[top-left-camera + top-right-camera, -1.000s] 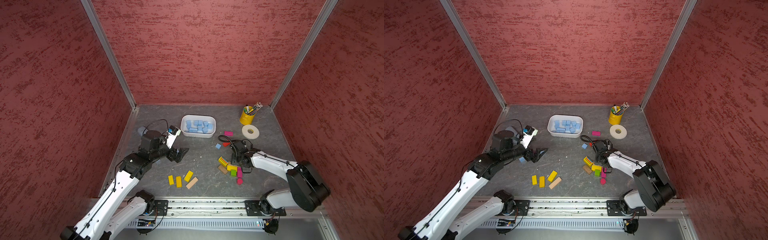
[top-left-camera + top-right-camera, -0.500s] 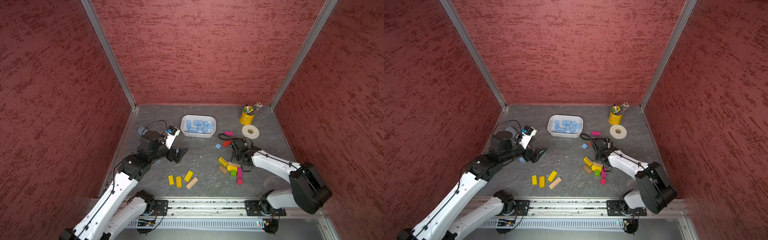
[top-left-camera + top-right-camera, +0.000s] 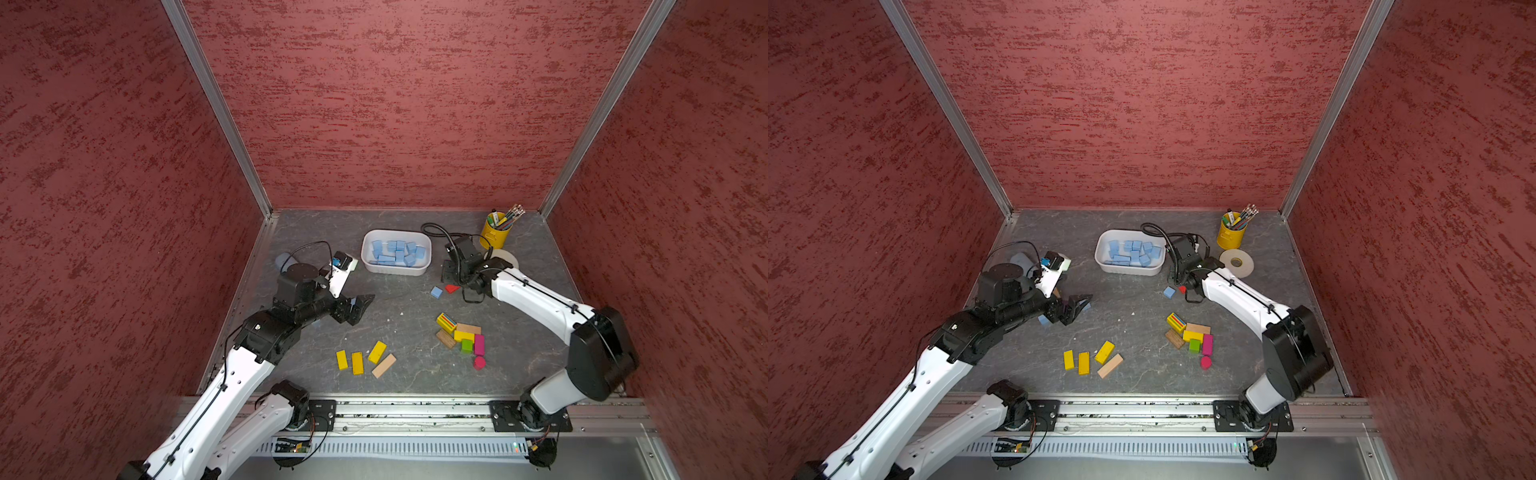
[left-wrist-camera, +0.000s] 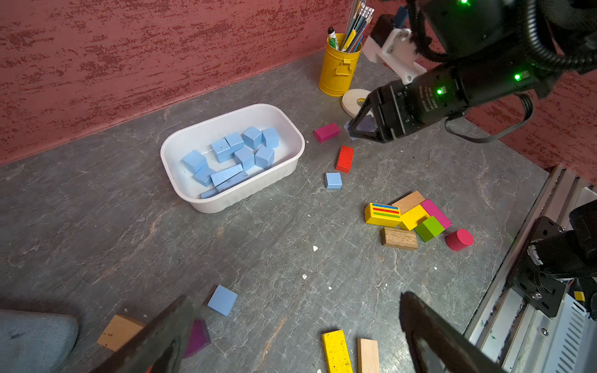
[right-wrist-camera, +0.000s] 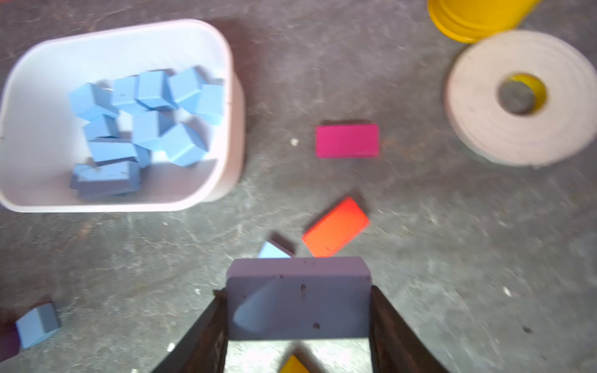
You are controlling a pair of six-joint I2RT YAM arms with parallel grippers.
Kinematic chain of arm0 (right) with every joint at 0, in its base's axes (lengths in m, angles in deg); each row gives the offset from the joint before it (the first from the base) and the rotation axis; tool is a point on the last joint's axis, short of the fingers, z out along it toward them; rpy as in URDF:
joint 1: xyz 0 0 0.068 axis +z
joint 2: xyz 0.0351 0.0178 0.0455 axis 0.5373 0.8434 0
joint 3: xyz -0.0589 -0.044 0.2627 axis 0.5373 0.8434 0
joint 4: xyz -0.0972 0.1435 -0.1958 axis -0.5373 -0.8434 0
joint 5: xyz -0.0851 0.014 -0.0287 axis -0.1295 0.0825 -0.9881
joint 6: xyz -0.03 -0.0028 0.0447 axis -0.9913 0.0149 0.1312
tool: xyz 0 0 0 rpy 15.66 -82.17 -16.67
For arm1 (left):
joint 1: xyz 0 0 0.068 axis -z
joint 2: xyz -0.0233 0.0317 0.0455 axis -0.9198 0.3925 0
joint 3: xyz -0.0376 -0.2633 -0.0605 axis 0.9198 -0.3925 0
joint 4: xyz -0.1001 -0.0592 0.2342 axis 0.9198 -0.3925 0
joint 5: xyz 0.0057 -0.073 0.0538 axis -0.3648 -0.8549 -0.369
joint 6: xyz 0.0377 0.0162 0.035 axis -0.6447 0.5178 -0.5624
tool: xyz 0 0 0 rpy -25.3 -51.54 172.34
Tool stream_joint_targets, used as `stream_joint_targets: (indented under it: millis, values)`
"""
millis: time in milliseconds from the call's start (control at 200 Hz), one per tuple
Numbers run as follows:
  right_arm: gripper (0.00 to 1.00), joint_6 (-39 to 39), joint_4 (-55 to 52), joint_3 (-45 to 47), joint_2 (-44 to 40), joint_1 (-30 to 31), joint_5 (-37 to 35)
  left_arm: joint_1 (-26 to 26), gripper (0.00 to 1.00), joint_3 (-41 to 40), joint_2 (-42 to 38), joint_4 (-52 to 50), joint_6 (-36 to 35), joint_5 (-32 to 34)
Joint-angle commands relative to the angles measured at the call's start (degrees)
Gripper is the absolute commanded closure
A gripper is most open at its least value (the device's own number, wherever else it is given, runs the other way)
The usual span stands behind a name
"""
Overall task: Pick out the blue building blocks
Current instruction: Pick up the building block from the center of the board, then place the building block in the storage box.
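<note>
**Right arm swings back toward the bin**

Over the last second the right gripper (image 3: 448, 275) has left the cluster of coloured blocks (image 3: 462, 336) near the front and travelled toward the back wall. It now hangs just beside the right end of the white bin (image 3: 395, 271), with a blue brick (image 5: 298, 297) clamped between its jaws. The forearm reaches further out, so the cluster lies fully uncovered in both top views (the arm crossed it before). The magenta block (image 5: 347, 141) was plain in the top views earlier and is now hidden there beneath the gripper, and in a top view the arm covers part of the tape roll (image 3: 510, 258).
</note>
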Motion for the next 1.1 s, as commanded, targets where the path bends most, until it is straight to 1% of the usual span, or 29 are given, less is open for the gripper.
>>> stream_joint_targets:
  millis: [0,266,591,922,1027,1097]
  values:
    - [0.55,-2.48,-0.78,-7.64,4.94,1.98,1.24,0.06,0.01,-0.86,-1.07,0.95,-0.48,0.72]
    - [0.55,-4.31,-2.58,-23.58,18.02,5.13,2.61,0.03,0.01,-1.04,-1.35,1.11,-0.48,0.45]
    - [0.55,-4.96,-4.57,-41.18,32.86,6.41,4.92,0.01,0.00,-1.43,-1.96,1.10,-0.48,0.86]
    - [0.53,-5.11,-8.60,-56.66,44.76,6.77,6.39,-0.01,0.01,-1.55,-2.24,1.09,-0.48,1.16]
    - [0.53,-5.11,-9.33,-59.81,47.19,6.77,6.73,0.01,0.00,-1.56,-2.32,1.13,-0.36,1.13]
    - [0.50,-5.11,-9.42,-60.89,48.23,6.77,7.03,0.01,0.00,-1.53,-2.34,1.16,-0.43,1.21]
